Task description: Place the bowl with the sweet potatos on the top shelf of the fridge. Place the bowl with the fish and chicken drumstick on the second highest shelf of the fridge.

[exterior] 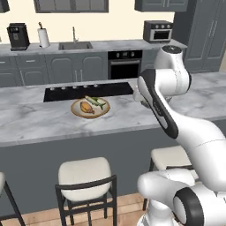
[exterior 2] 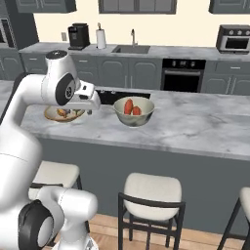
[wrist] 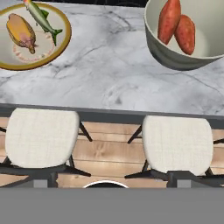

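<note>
Hand view, left to right: a shallow tan plate-like bowl (wrist: 30,57) sits on the grey-white marbled tabletop (wrist: 109,83), holding a stubby golden-brown chicken drumstick (wrist: 21,31) with a slender green-and-pale fish (wrist: 41,17) just beside it on the right. Well apart from it, further right on the same tabletop, stands the deep, round, pale grey-green ceramic bowl (wrist: 175,59), and inside it two oblong orange-red sweet potatoes (wrist: 177,26) lie against each other. Below the tabletop's edge, two cream-cushioned stools with dark frames (wrist: 41,135) stand side by side over a wooden floor (wrist: 109,151).

In the left base view, the shallow bowl (exterior: 90,114) rests near a black cooktop (exterior: 88,92) set into the tabletop, and the white arm (exterior: 167,101) rises at the right. Against the back wall are a black coffee machine (exterior: 18,36), a paper towel roll (exterior: 43,37), a sink (exterior: 75,45), a built-in oven (exterior: 125,64) and a toaster oven (exterior: 157,31).

In the right base view, the shallow bowl (exterior 2: 51,116) is partly hidden behind the arm's hand, and the deep bowl (exterior 2: 134,117) with the sweet potatoes stands to its right. The claw is high above the tabletop, between the two bowls and touching neither; I cannot tell whether its fingers are apart or together.
</note>
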Controlling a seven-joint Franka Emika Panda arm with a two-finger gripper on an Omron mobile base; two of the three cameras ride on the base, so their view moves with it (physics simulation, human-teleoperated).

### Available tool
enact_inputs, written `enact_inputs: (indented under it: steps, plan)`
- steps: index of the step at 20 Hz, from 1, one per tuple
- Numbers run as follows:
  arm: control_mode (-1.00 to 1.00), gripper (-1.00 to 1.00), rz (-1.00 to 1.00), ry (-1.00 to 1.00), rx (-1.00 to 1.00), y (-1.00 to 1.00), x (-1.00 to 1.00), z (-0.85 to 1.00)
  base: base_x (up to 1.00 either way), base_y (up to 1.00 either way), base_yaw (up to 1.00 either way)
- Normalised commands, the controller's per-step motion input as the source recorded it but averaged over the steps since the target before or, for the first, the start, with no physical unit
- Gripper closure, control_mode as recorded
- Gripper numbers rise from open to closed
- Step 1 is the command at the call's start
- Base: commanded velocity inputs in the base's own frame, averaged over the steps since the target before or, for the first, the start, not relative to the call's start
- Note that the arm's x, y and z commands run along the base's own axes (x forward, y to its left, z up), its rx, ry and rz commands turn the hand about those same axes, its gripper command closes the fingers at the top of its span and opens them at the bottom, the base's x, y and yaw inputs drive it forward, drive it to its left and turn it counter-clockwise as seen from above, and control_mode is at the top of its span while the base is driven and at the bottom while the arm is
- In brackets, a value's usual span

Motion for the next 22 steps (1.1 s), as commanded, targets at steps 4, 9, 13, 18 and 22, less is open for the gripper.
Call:
enact_inputs:
  steps: [4,9,13,18,22]
  plan:
    - [1.00,-1.00,0.00,0.00,0.00,0.00,0.00,0.00,0.55,0.18,-0.04]
    - [1.00,-1.00,0.00,0.00,0.00,0.00,0.00,0.00,0.72,0.11,-0.03]
    - [-1.00,-1.00,-0.24,0.00,0.03,-0.65,0.46,-0.32,0.00,0.00,0.00]
    - [-1.00,-1.00,-0.43,0.02,0.13,-1.00,0.50,-0.30,0.00,0.00,0.00]
    - [-1.00,-1.00,-0.32,0.02,0.22,-0.98,0.36,-0.05,0.00,0.00,0.00]
